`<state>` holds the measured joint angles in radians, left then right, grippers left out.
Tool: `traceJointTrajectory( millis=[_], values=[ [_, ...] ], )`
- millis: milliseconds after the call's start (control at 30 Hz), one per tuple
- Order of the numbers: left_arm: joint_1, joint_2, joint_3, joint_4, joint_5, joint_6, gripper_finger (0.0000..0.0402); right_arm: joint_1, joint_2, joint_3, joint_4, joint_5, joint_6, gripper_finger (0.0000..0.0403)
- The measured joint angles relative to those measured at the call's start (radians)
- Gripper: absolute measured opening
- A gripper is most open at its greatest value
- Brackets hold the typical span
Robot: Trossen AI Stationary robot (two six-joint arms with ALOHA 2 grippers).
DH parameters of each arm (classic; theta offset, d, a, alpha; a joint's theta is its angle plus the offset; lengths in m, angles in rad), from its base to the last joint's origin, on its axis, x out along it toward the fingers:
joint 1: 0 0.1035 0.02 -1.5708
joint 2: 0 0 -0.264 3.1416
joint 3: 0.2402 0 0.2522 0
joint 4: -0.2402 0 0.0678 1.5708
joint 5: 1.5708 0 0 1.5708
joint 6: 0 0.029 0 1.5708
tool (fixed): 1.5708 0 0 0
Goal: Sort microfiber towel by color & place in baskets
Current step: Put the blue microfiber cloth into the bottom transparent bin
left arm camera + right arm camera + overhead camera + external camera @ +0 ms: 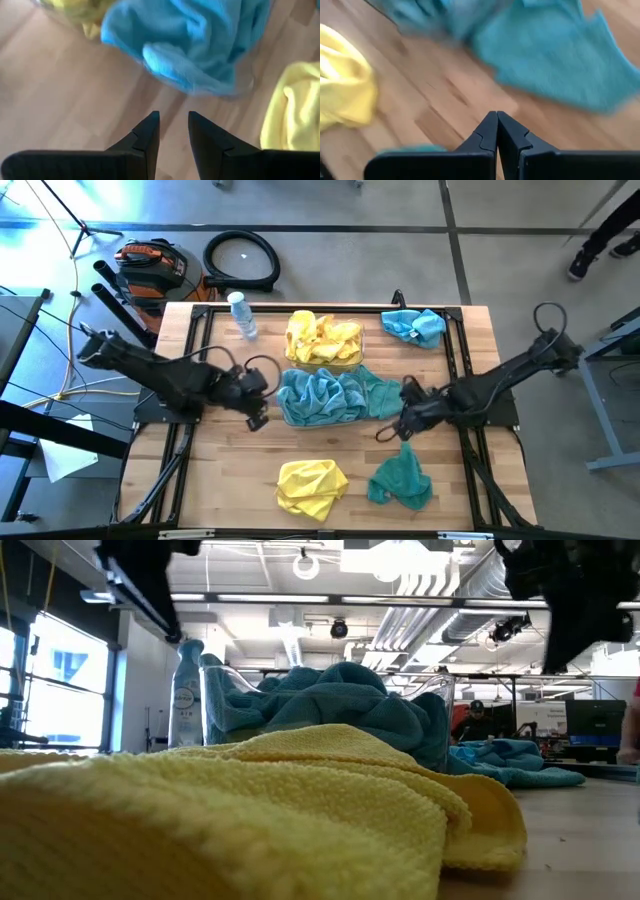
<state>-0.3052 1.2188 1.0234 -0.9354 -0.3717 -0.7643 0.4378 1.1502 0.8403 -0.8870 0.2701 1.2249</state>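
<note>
The left end effector point(256, 418) hovers narrowly parted and empty just left of the teal towels point(325, 395) heaped mid-table. The right end effector point(406, 428), pinched closed and empty, sits just right of them. Yellow towels point(322, 340) fill the far basket point(355, 358).

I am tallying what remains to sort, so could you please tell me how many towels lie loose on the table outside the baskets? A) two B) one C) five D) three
D: a yellow towel and a teal towel lie at the near edge, and a blue towel lies at the far right corner.
</note>
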Motion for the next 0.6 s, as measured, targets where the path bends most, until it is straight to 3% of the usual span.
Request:
traceJointTrajectory(
  millis=[167,333,600],
  values=[
    [-0.088,-0.085,-0.108,0.021,0.001,-0.113,0.0091,0.095,0.17,0.131,-0.19,-0.113,0.213,0.0],
    [-0.144,-0.122,-0.164,0.03,0.001,-0.168,0.0091,0.174,0.28,0.198,-0.222,-0.173,0.436,0.0014],
    [-0.183,-0.125,-0.179,0.065,0.001,-0.119,0.0091,0.293,0.383,0.212,-0.184,-0.231,0.808,0.0114]
  ],
)
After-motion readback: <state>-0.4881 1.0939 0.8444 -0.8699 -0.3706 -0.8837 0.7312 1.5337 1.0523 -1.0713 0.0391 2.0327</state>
